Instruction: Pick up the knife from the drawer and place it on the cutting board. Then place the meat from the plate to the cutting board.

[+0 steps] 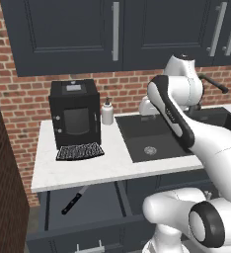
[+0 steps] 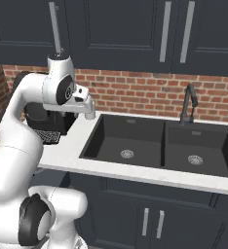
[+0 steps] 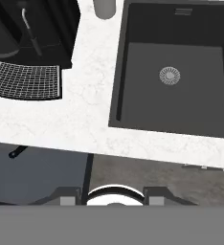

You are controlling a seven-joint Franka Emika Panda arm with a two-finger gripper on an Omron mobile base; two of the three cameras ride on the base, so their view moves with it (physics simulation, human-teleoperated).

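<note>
The drawer [image 1: 100,205] stands pulled out below the white counter, dark slate-grey inside. In it lies the knife [image 1: 72,201], black handle toward me and grey blade running back under the counter edge. In the hand view the drawer [image 3: 42,174] is at the lower left, with a bit of the knife's black handle [image 3: 16,152] at its far left. My gripper [image 2: 89,115] hangs high over the counter between the coffee machine and the sink, pointing down. Its fingertips [image 3: 69,194] stand apart, open, with nothing between them. The cutting board, plate and meat are out of view.
A black coffee machine [image 1: 75,114] with a grille tray [image 1: 80,151] stands on the counter [image 1: 88,170] at the left, a soap dispenser [image 1: 106,111] beside it. A black double sink [image 2: 128,141] with a faucet [image 2: 188,103] lies to the right. Dark cabinets hang above.
</note>
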